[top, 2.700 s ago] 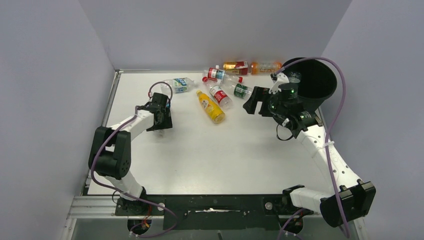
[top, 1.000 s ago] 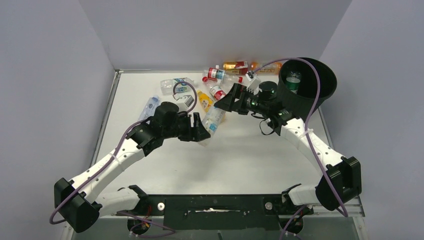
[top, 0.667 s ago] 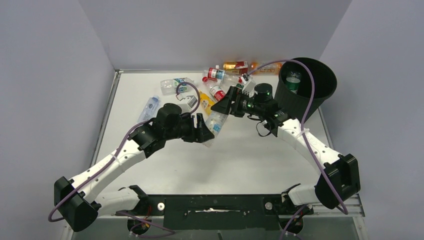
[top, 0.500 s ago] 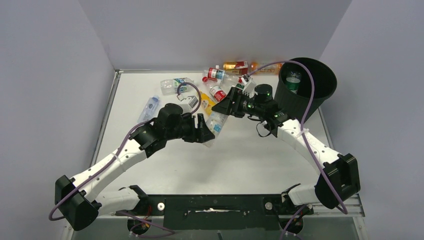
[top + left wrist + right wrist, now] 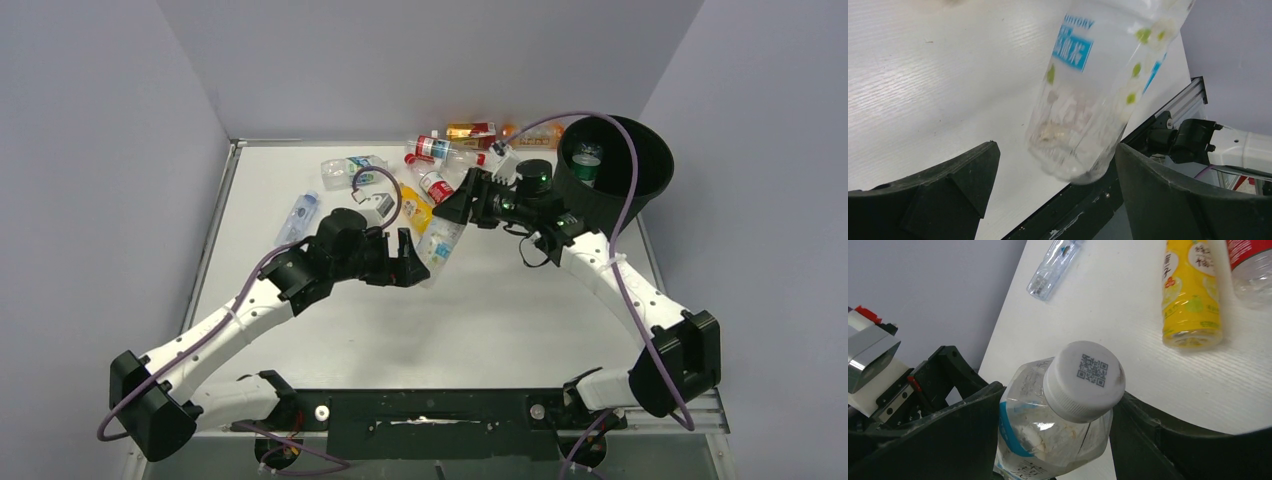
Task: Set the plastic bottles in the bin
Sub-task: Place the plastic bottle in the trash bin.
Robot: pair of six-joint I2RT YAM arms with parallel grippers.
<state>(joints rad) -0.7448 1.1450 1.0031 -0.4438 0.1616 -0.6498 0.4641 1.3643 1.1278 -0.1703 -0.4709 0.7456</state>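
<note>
Top view: a clear bottle with a blue label is held tilted over the desk, between the left gripper and the right gripper. It is left of the black bin, and other bottles lie at the far edge. Left wrist view: the gripper is released, with a gap on each side of the bottle's base. Right wrist view: the gripper is grasping the bottle's shoulder under its white cap, and a yellow bottle lies beyond.

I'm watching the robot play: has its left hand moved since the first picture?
Yes. The left hand has gone right, away from the left wall and closer to the bin.
</note>
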